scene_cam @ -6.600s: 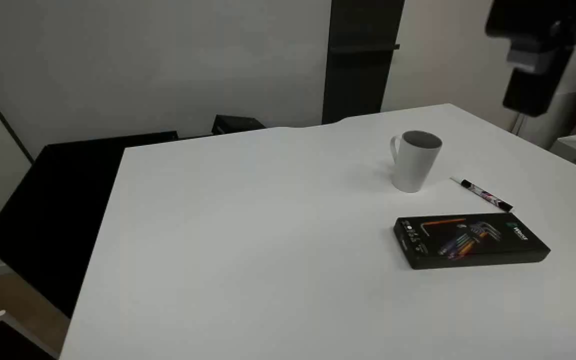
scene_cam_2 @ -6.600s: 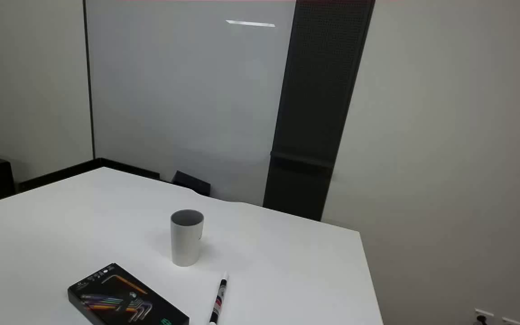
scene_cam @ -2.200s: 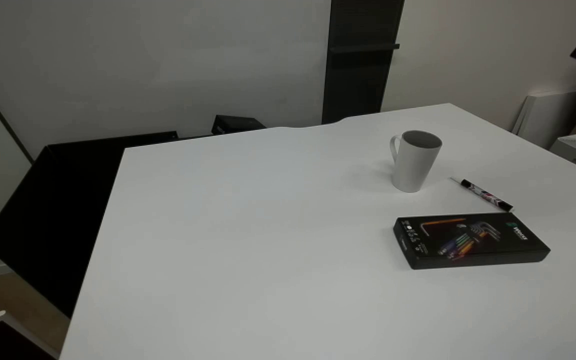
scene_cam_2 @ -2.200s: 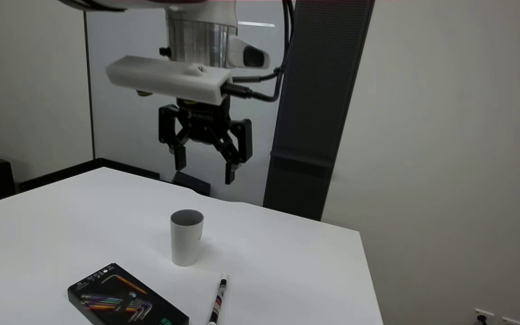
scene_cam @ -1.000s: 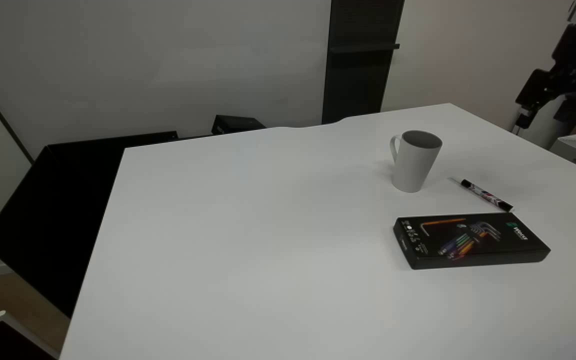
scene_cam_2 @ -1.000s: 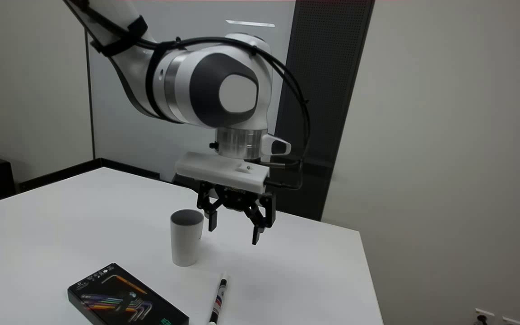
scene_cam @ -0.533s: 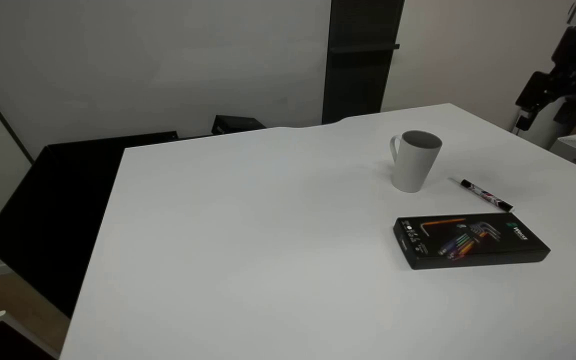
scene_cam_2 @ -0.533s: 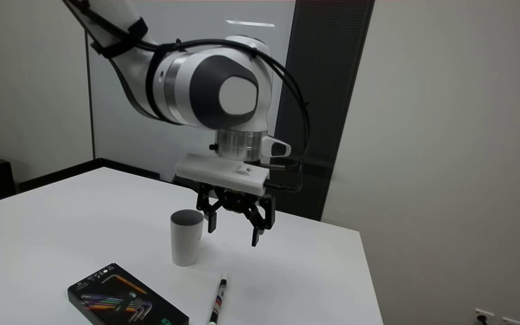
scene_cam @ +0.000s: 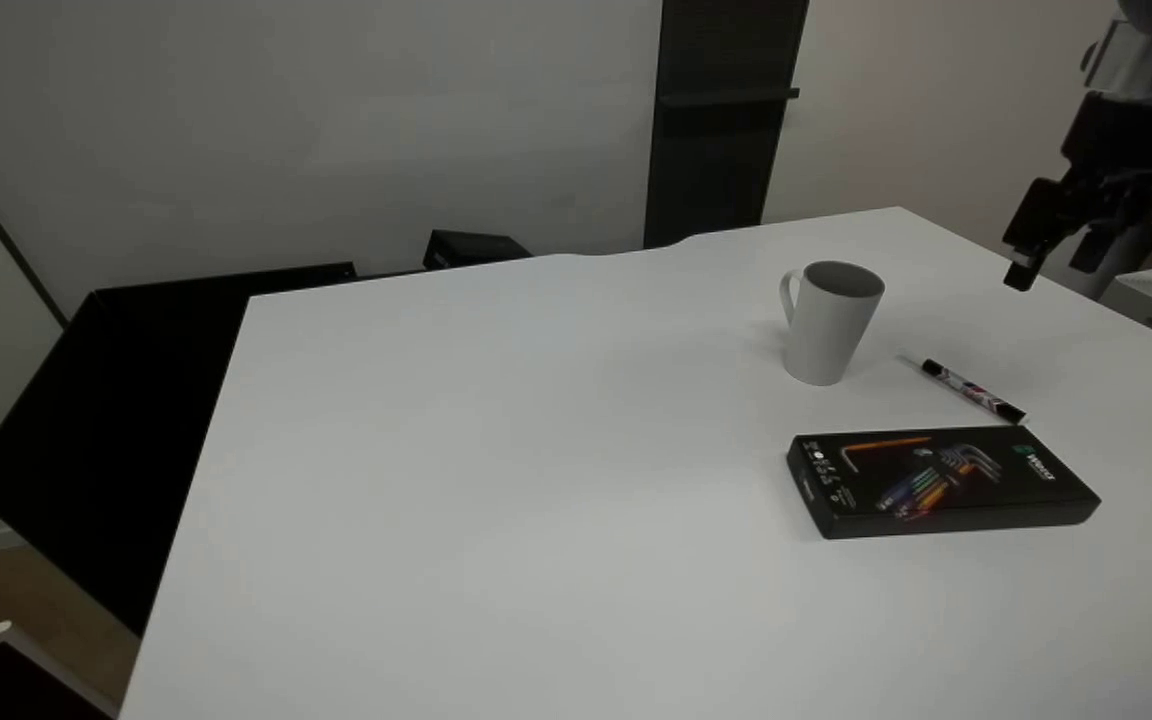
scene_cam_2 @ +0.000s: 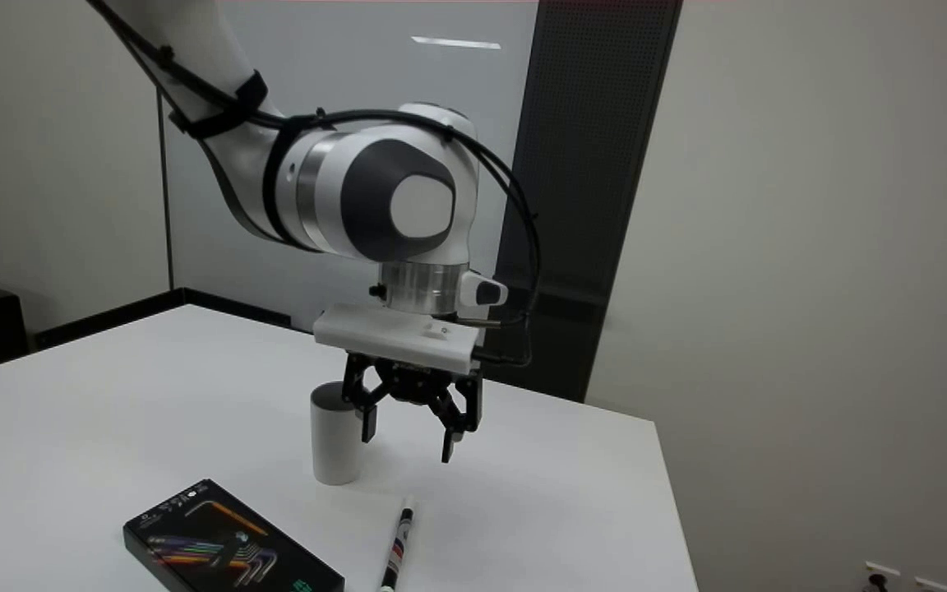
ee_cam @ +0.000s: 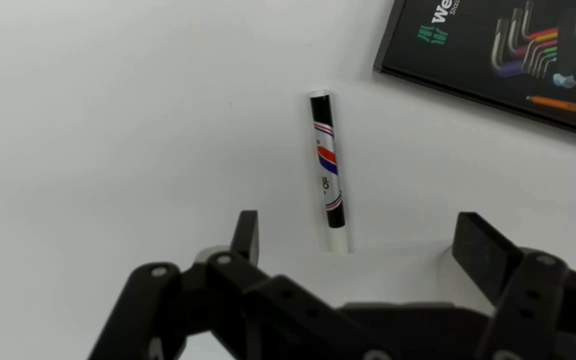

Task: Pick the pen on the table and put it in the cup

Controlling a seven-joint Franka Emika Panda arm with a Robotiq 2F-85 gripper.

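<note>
When checking for progress, found neither the picking nor the placing done: saw the slim black-and-silver marker pen (ee_cam: 327, 160), banded in red and blue and tipped in white, lying flat on the large plain white rectangular table (scene_cam: 496, 480). Located it between the light grey-white, ceramic-looking cylindrical cup (scene_cam: 826, 330), near its white tip, and the flat black rectangular box (scene_cam: 946, 485) printed with coloured hex keys, near its blunt end, touching neither. Judged the approach to be the step in hand, leaving the final lowering, the grip, the lift, the carry, the turn to upright and the release to do. Noted the black two-fingered Robotiq gripper (scene_cam_2: 408, 450) hanging above the table in both exterior views, pointing downward, near the white-tipped end of the pen. Found its black fingers (ee_cam: 488, 255) spread wide, holding nothing and touching neither pen nor table. In the wrist view, saw the white tip between them, somewhat closer to one finger; guessed at a shift toward mid-barrel before any pinch. Saw a finger overlapping the cup in an exterior view, but read this as viewpoint rather than contact.
</note>
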